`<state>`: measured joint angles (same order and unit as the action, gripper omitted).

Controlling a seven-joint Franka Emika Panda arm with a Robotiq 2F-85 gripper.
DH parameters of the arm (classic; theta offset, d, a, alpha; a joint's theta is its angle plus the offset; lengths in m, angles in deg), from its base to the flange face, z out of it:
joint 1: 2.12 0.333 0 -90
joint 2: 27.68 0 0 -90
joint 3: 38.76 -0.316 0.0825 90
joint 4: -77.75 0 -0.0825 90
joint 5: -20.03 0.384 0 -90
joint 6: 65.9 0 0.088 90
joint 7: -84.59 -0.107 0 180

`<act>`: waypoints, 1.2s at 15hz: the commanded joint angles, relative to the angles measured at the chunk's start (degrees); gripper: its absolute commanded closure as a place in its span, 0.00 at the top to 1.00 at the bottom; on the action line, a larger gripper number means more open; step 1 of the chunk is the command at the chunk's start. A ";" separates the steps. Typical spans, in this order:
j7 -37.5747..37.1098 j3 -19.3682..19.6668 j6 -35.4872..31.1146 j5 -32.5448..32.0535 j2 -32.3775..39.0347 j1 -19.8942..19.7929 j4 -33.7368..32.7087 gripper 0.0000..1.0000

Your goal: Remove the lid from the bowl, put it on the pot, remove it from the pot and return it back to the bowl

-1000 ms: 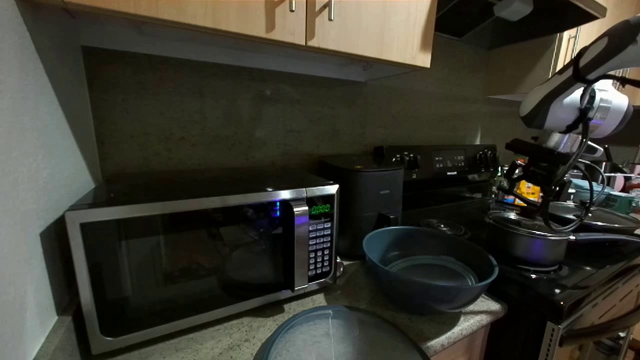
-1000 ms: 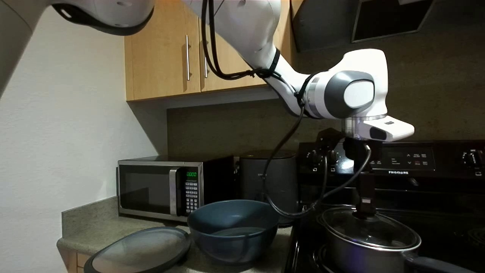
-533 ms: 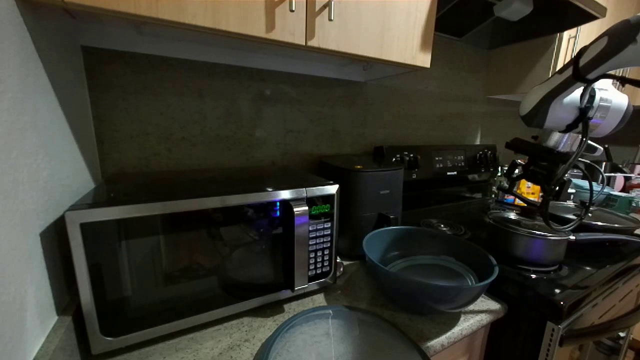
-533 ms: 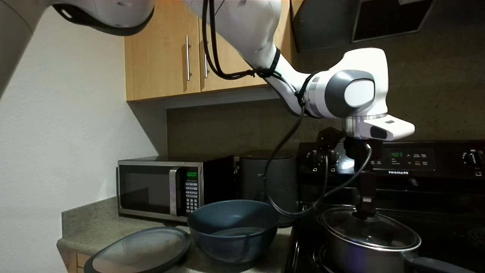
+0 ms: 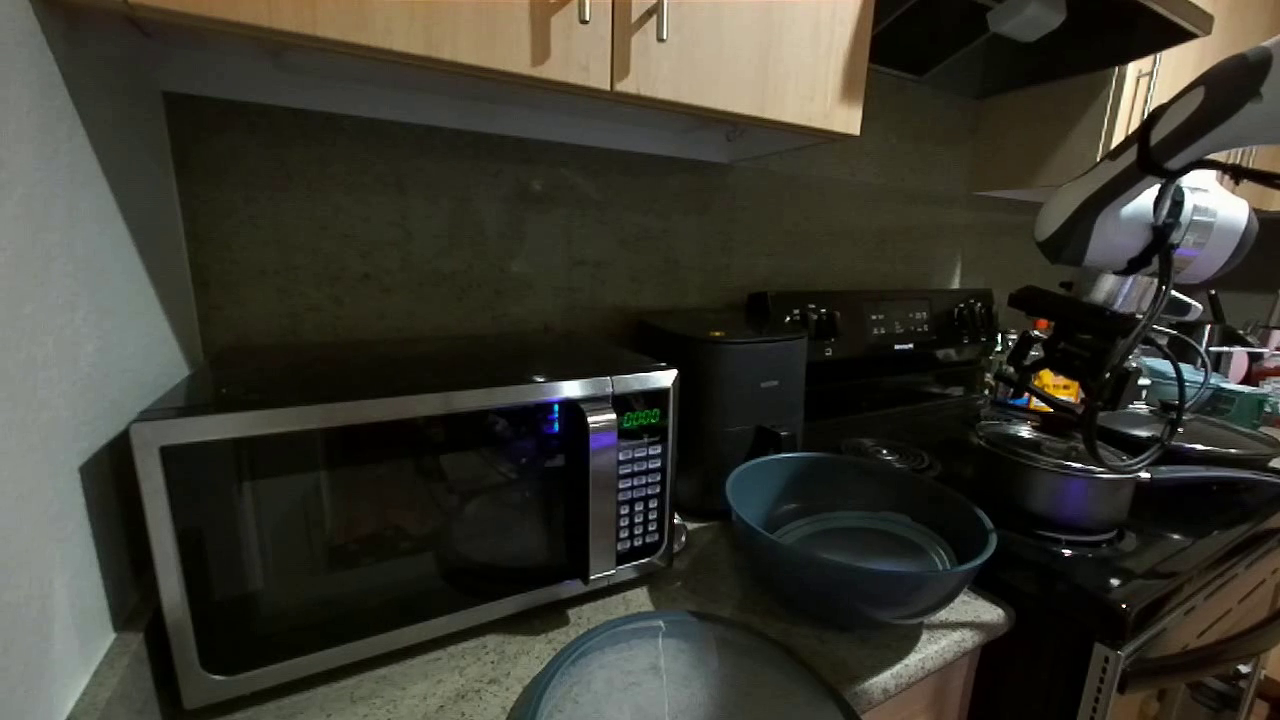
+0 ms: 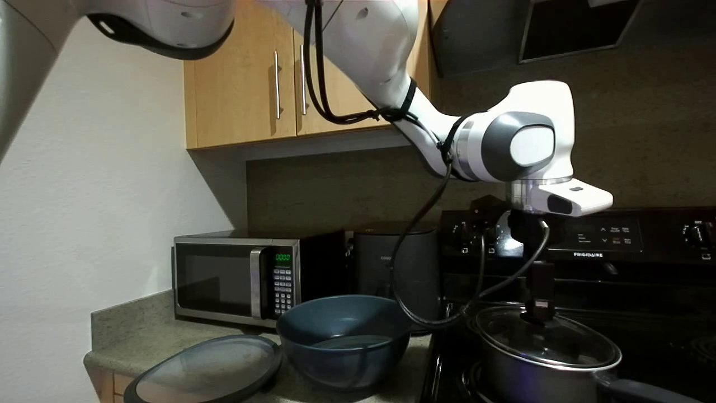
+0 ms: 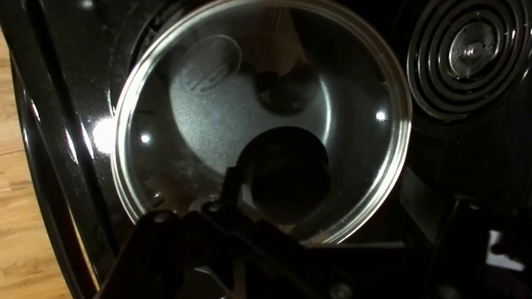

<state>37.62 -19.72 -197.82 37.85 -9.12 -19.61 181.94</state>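
The lid (image 7: 245,112) is seated on the pot (image 6: 531,382), which is set near the front edge of the stovetop (image 5: 1190,525), at the corner closest to the countertop (image 5: 450,680). The gripper (image 6: 540,314) is held pointing down over the lid's knob (image 7: 286,170); in the wrist view its fingers (image 7: 230,187) are seen parted, with the knob unclasped between them, nearer to one. Whether it is touched cannot be told. The open bowl (image 6: 341,366) is placed at the countertop's front corner beside the stovetop. A pale grey disc (image 6: 210,366) is laid next to it, by the front edge.
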 commanded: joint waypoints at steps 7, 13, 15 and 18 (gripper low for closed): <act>-0.30 -0.60 5.39 1.53 1.77 -1.38 -3.63 0.35; -0.78 -0.54 7.02 1.75 2.06 -1.65 -4.45 0.22; -0.95 -0.45 6.79 1.12 1.29 -1.28 -4.17 0.22; -0.15 -0.57 4.26 0.21 -2.36 -0.17 -1.90 0.22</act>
<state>37.40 -19.79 -192.59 38.02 -7.75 -20.26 178.76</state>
